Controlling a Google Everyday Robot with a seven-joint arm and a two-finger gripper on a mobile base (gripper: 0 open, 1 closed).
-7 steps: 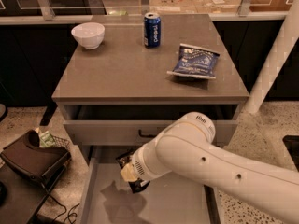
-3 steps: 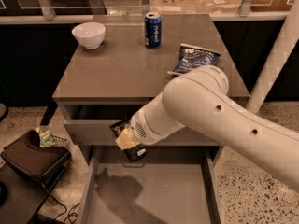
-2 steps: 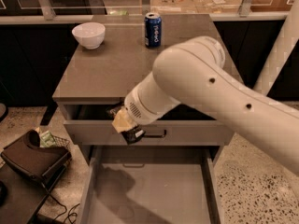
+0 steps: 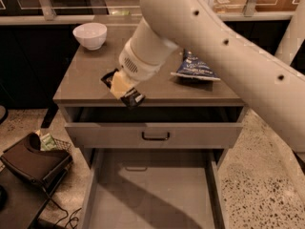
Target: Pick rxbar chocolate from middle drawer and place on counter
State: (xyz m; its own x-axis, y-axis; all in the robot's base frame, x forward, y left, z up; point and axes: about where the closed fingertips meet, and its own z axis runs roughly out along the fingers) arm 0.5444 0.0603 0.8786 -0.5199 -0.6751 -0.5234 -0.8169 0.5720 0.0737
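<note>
My gripper is shut on the rxbar chocolate, a flat black-wrapped bar whose ends stick out on both sides of the pale fingers. It holds the bar over the front edge of the counter, left of middle, just above the surface. The middle drawer stands pulled out below, and its pale-grey floor is bare. My big white arm crosses the view from the upper right and hides the back of the counter.
A white bowl sits at the counter's back left. A blue crinkled snack bag lies at the right. The upper drawer with a dark handle is slightly open. A dark bag and wire basket stand on the floor at left.
My gripper has risen with the bar from inside the middle drawer, past the upper drawer front, to the front of the counter top. The drawer floor now lies bare.
</note>
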